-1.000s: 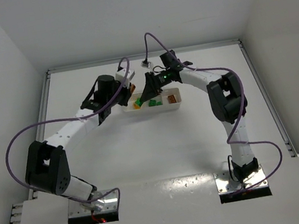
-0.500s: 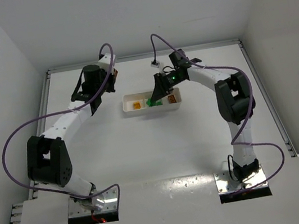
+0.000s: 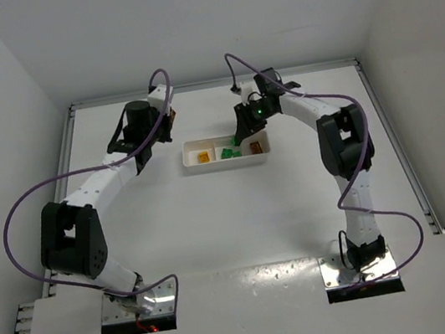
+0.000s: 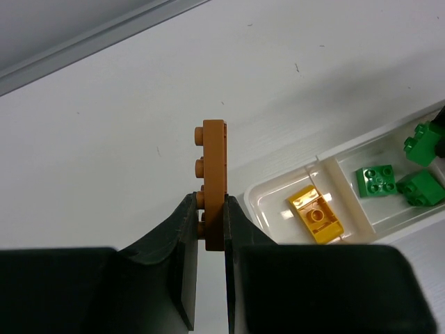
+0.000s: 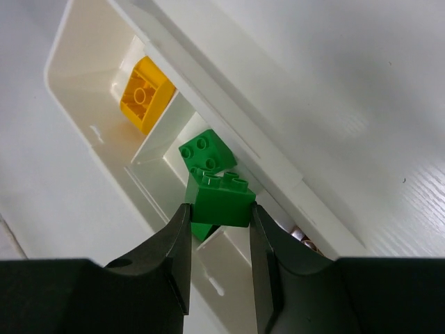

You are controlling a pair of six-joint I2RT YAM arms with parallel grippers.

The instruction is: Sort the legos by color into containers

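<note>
The white tray (image 3: 193,168) lies at the table's far middle, with three compartments. A yellow brick (image 4: 316,213) lies in its left one, green bricks (image 4: 376,181) in the middle one. My left gripper (image 4: 211,209) is shut on a flat reddish-brown brick (image 4: 213,174), held edge-up over the table left of the tray (image 4: 271,196). My right gripper (image 5: 218,212) is shut on a green brick (image 5: 220,198) above the middle compartment, over another green brick (image 5: 207,152). The yellow brick (image 5: 144,94) and the tray (image 5: 76,104) also show in the right wrist view. A brownish brick peeks from the right compartment.
A metal rail (image 3: 209,84) runs along the table's far edge, with rails down both sides. White walls enclose the table. Purple cables loop from both arms.
My left arm swung left, away from the tray, with the reddish-brown brick. My right gripper moved slightly right and back over the tray with the green brick.
</note>
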